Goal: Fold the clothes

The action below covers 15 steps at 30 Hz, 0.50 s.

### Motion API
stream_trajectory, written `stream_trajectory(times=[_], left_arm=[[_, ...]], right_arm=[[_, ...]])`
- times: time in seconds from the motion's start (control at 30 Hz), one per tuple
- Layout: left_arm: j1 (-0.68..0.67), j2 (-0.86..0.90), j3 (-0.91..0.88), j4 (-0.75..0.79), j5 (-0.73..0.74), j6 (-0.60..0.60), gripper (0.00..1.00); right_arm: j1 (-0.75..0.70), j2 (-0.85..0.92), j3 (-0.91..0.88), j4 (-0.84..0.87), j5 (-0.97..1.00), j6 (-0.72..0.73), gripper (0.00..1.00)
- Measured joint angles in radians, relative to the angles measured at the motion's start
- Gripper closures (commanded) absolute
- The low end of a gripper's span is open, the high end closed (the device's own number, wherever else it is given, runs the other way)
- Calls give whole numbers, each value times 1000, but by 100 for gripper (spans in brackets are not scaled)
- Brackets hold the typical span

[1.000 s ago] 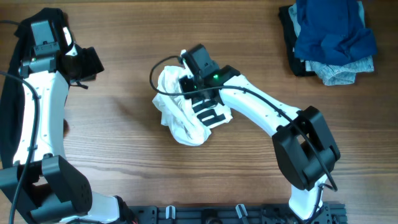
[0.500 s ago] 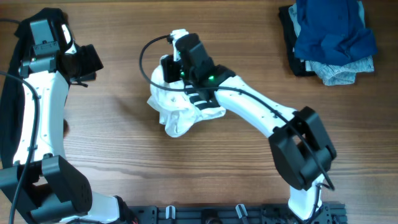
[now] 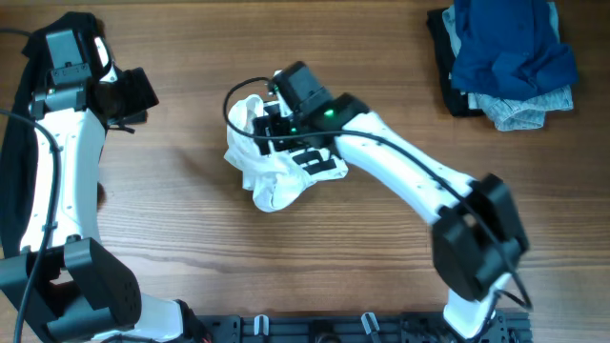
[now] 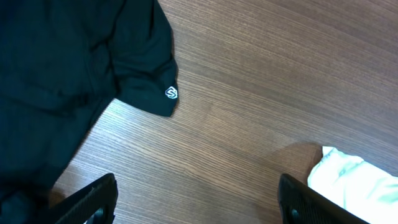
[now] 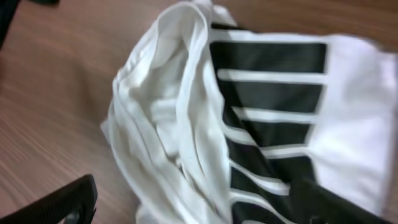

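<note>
A crumpled white T-shirt (image 3: 272, 176) with black block print lies mid-table. My right gripper (image 3: 272, 126) hovers over its upper part. In the right wrist view the shirt (image 5: 186, 124) fills the space under the right gripper (image 5: 199, 205), whose jaws are spread wide and open, one on each side of the folds. My left gripper (image 3: 133, 95) is open at the far left, over bare wood. In the left wrist view, a black garment (image 4: 62, 62) lies just beyond the left gripper (image 4: 199, 208), and a corner of the white shirt (image 4: 354, 180) shows at the right.
A pile of dark blue, black and pale teal clothes (image 3: 510, 57) sits at the back right corner. The black garment (image 3: 14, 143) hangs along the table's left edge. Bare wood (image 3: 172, 238) stretches across the front.
My right gripper was shut on the white shirt and dragged it up and to the left. It has now opened and let the fabric go. The left arm has stayed still.
</note>
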Motion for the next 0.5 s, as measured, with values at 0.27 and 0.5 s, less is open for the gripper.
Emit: stream_trajectory(times=[0.27,0.5], left_arm=[[0,0,0,-1,19,0,17],[0,1,0,-1,27,0,17]], right_arm=[[7,5,6,-95,12,-148,54],[27,99,6,-98,11,-214,58]])
